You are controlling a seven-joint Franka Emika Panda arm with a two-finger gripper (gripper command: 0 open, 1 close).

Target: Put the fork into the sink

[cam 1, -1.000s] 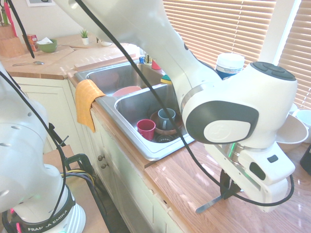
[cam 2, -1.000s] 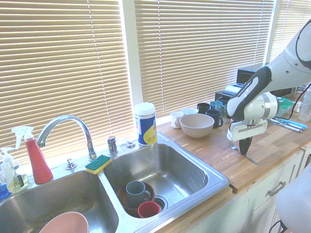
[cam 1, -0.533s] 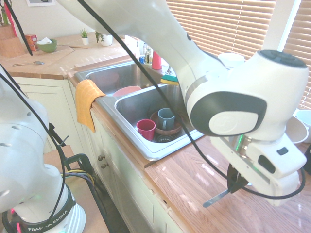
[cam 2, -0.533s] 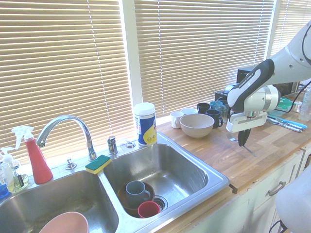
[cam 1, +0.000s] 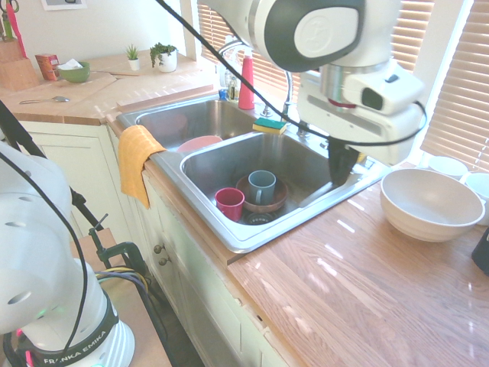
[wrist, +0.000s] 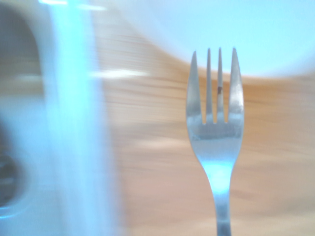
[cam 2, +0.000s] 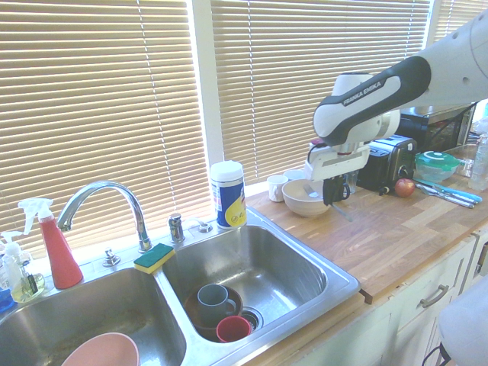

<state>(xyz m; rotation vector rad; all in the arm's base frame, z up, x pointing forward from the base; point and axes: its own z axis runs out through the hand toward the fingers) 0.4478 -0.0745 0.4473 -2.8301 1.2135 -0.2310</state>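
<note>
Wrist view: fork [wrist: 215, 128] (bowl [wrist: 221, 34] beyond)

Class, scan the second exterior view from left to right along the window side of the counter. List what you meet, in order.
Red spray bottle → chrome faucet → yellow-green sponge → white canister → large white bowl → tool → toaster → apple.

silver fork [wrist: 215, 132] held aloft beside steel sink [cam 2: 335, 284] — dark speck on one tine.
</note>
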